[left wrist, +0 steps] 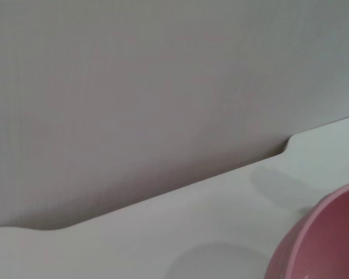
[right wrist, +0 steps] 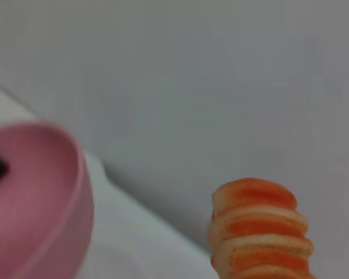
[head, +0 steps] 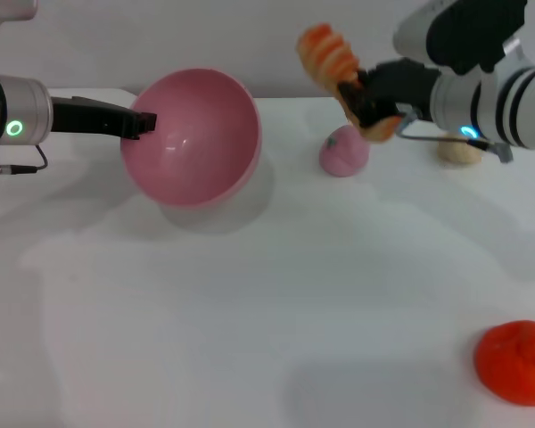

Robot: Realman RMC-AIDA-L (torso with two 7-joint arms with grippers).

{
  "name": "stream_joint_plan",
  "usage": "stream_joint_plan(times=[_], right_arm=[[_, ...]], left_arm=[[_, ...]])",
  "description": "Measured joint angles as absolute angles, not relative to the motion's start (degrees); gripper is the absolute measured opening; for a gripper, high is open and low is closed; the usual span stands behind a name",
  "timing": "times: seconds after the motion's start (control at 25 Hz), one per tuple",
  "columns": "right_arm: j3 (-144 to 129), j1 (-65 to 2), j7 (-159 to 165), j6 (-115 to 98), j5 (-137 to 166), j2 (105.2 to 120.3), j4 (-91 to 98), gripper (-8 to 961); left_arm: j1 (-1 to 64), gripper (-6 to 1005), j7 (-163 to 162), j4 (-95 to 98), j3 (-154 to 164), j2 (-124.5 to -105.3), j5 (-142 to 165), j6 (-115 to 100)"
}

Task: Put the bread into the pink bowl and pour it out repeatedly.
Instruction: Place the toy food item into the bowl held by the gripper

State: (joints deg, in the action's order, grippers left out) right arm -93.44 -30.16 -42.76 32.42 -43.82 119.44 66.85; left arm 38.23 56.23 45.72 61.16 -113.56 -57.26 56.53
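Loading step: right gripper [head: 367, 100] jaws clamped on the bread [head: 330, 52], raised right of the pink bowl [head: 196, 138], which left gripper [head: 143, 123] jaws pinched tilted at its rim; next, carry bread over opening.

Part of the pink bowl [left wrist: 326, 244] shows above the white table [left wrist: 163, 232].

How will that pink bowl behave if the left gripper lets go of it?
The pink bowl is tilted, held at its rim by the left gripper. Held up in the air, it would drop to the table. It looks like thin, smooth plastic, so probably light and easily slid.
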Motion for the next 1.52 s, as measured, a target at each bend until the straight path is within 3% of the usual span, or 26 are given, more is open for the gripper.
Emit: stream_joint_plan(times=[0.72,1.52], right_arm=[[-103.3,-30.8,-42.9,17.2,-42.5,119.45,79.4,154],[-114.2,-33.1,-42.6,12.7,-47.9,119.42,75.1,146]], left_arm=[[37.8,49,56.3,45.5,61.2,-114.22,-57.0,56.2],[38.2,49,56.3,45.5,61.2,-114.63,-57.0,55.6]])
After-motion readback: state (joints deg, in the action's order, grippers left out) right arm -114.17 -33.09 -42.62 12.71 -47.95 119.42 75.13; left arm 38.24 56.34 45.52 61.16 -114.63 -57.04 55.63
